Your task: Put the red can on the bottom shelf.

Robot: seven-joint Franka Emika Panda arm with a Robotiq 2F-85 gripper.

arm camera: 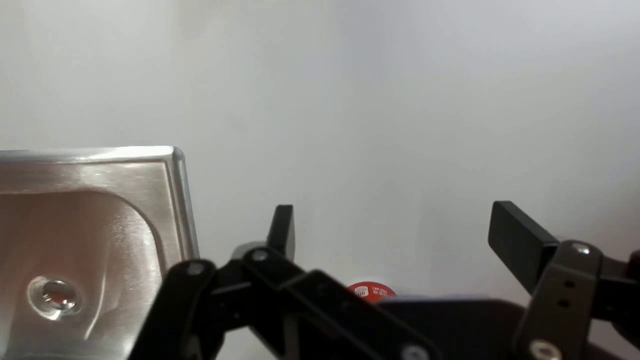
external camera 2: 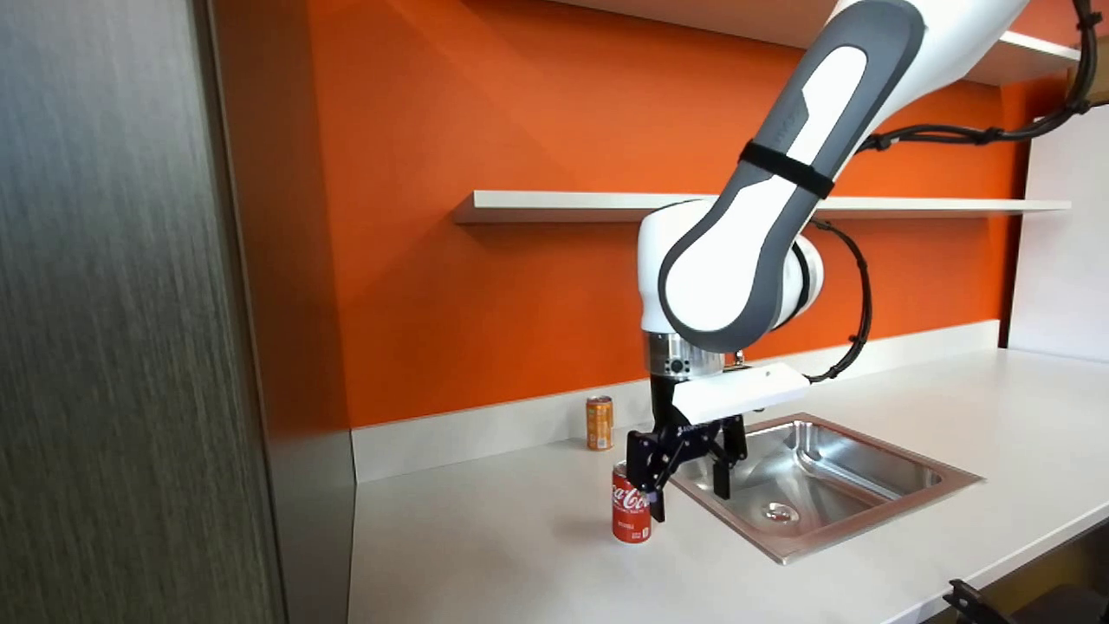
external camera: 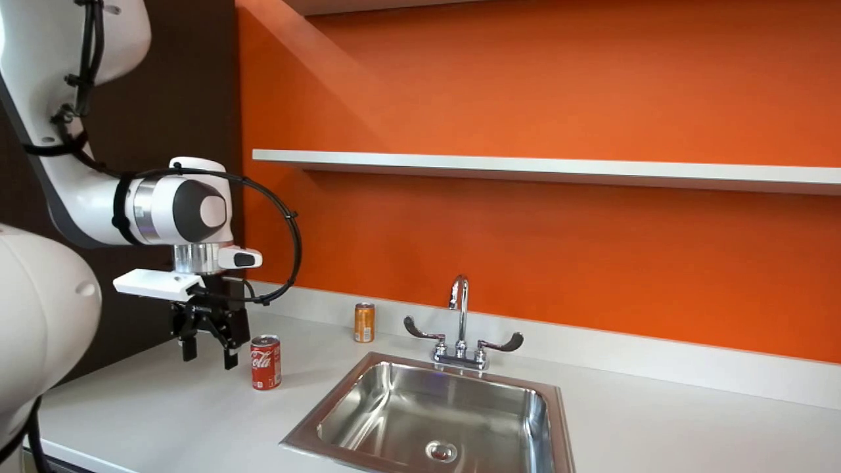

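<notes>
"Red can (external camera: 266,364): where does it stand?"

"Upright on the surface (external camera: 164,414), beside the sink (external camera: 305,435) and well below the bottom shelf (external camera: 545,165)."

"Does the end effector (external camera: 210,355) have it?"

"No. The fingers (arm camera: 517,245) are spread wide and hold nothing. In the wrist view the can only peeks out near the lower edge, outside their grasp."

"What could spoil the pick?"

"Poor alignment, most likely. In an exterior view one finger (external camera 2: 658,507) covers part of the can, and how high the tips sit against its rim is hard to judge. Sliding across while too low could shove it or topple it, and a toppled can may roll toward the sink. Descending without shifting over would close on air."

"And once it is gripped?"

"The shelf sits high, so a lift that stops short could bang can or fingers into its front edge. A shallow hold might let it tilt on release."

"Any chance of taking the wrong one?"

"Slight: the smaller orange can (external camera: 364,323) stands farther back, apart from the fingers."
</notes>
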